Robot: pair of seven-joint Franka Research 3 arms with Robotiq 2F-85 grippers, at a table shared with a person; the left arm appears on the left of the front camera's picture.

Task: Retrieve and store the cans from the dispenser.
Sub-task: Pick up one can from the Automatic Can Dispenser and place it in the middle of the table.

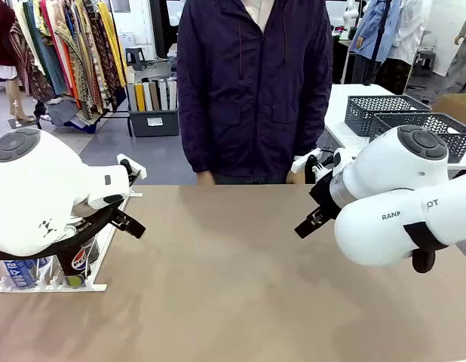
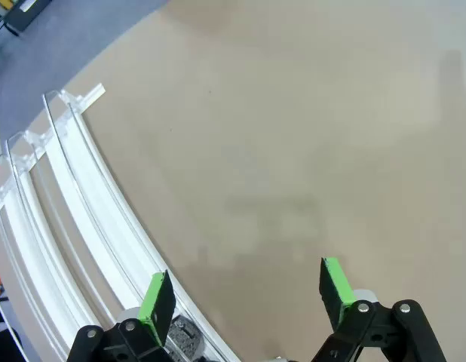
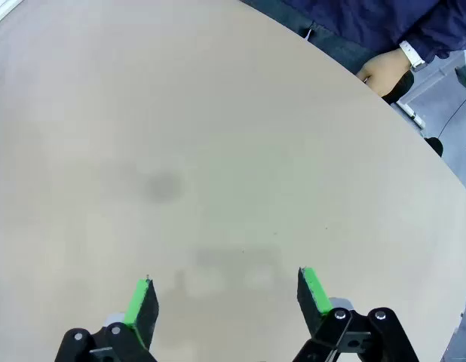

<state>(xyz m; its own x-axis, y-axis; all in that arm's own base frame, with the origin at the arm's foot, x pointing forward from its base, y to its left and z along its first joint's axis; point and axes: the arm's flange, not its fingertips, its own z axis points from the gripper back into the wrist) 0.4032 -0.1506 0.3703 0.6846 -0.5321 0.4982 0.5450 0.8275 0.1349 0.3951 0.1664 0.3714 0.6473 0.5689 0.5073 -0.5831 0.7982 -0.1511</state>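
Front view: the dispenser (image 1: pixel 52 287) sits at the desk's (image 1: pixel 233 286) left edge, largely hidden under the left arm (image 1: pixel 44 196). At its near end stand a blue can (image 1: pixel 20 271) and a black Pepsi can (image 1: pixel 82 258). The right arm (image 1: pixel 391 204) hangs over the desk's right edge, and the person (image 1: pixel 252 83) stands at the far edge.

Left wrist view: the left gripper (image 2: pixel 246 298) is released, its jaws wide and holding nothing. It is over bare desk, just beside the dispenser's white rails.

Right wrist view: the right gripper (image 3: pixel 227 298) is likewise spread and empty above bare desk. The person's hand (image 3: pixel 380 72) is at the far edge.

No can is taken yet, so this looks like the approach step. Next, the left gripper probably needs to shift over the rails to their near end, straddle one can and close on it.
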